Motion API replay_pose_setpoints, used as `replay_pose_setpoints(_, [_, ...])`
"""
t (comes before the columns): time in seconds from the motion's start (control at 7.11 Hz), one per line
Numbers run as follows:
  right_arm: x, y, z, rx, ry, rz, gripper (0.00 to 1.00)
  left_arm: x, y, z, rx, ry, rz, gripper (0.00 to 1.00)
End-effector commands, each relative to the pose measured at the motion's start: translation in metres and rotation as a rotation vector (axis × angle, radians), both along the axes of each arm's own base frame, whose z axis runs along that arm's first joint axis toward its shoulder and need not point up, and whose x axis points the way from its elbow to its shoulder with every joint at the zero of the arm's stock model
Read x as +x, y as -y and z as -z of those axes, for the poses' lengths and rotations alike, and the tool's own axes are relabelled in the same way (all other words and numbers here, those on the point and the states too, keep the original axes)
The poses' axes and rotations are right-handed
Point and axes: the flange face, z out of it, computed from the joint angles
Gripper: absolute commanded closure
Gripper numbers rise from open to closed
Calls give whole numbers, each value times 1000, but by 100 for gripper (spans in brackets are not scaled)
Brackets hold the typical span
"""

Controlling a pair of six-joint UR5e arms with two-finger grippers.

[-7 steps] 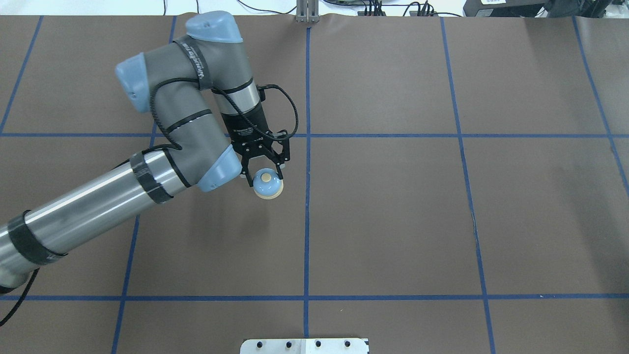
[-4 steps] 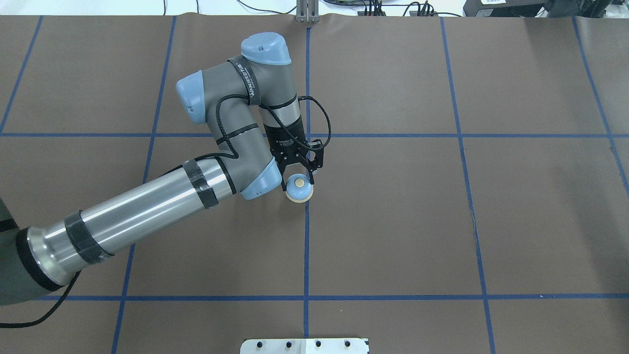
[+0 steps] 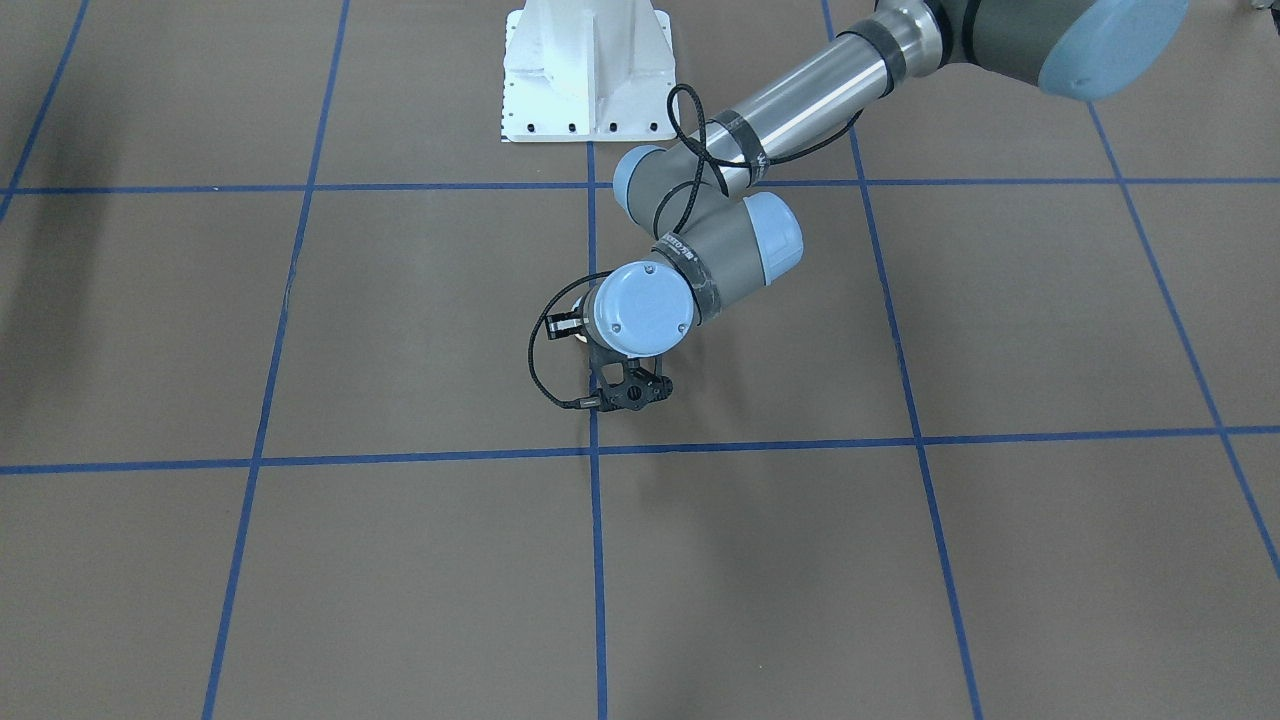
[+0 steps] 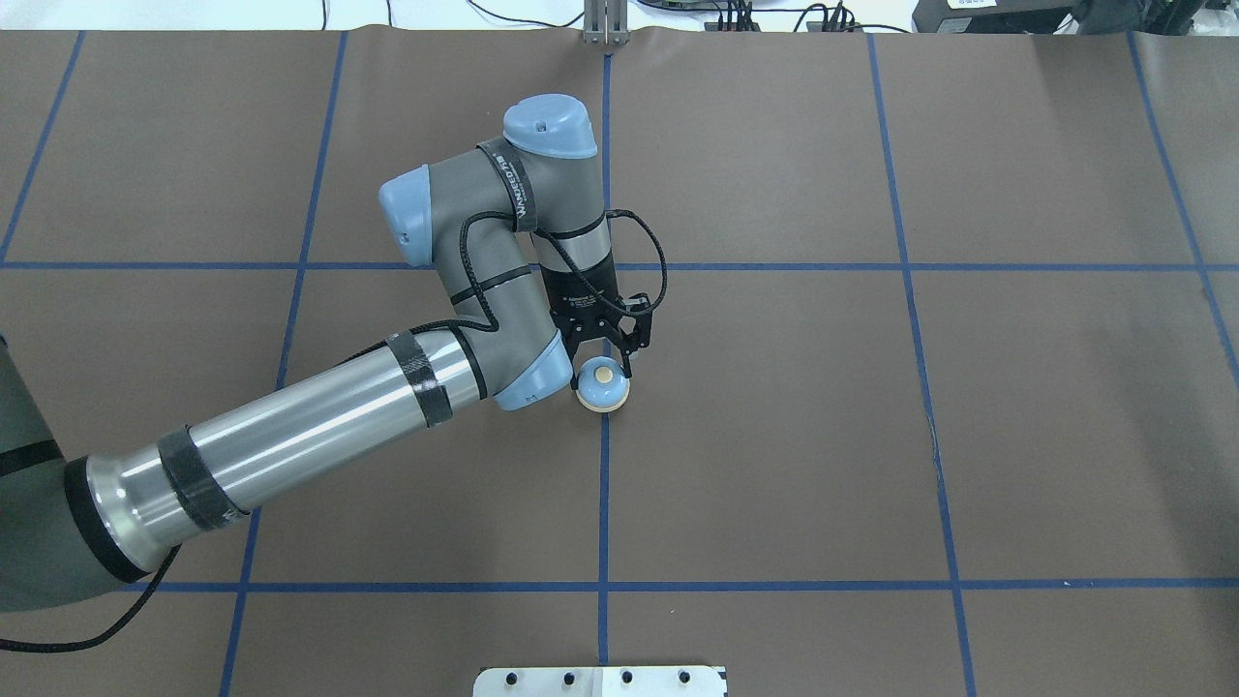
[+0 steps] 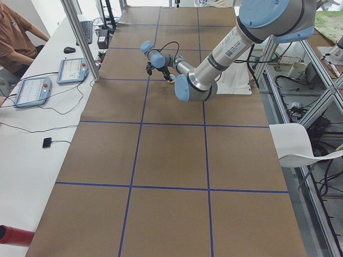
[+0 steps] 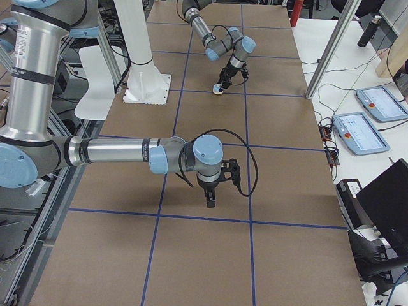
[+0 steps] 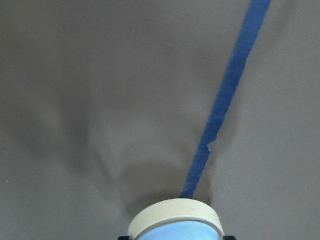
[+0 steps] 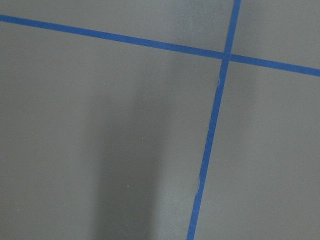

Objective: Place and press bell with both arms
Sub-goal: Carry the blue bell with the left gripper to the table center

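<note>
Bell (image 4: 602,385), clamped in the left gripper (image 4: 603,368), was mid-desk over the centre tape line (image 4: 603,484); whether it touched the brown mat (image 4: 774,436) was unclear. Released high or tilted, it could tip or skid on the smooth paper. Right gripper (image 6: 211,201) hung toward the desk's right end, and I cannot tell how its jaws stood. Tablets (image 5: 75,69) lay beyond the far edge

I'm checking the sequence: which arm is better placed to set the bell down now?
Left. The left gripper holds the bell between its jaws at the centre tape line. The right gripper hangs far off along the table, nowhere near the bell.
</note>
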Motion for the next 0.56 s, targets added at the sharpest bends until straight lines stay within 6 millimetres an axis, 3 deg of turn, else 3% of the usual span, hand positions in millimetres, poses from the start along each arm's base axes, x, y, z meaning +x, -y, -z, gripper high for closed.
replay_pose_setpoints(0.0, [0,-1,-1,-3,-1,1,0,1,-1,0,1,-2,-1,26])
replay_pose_setpoints(0.42, [0,0,-1,-1,-1,1,0,2,-2,3,10,-5,1,22])
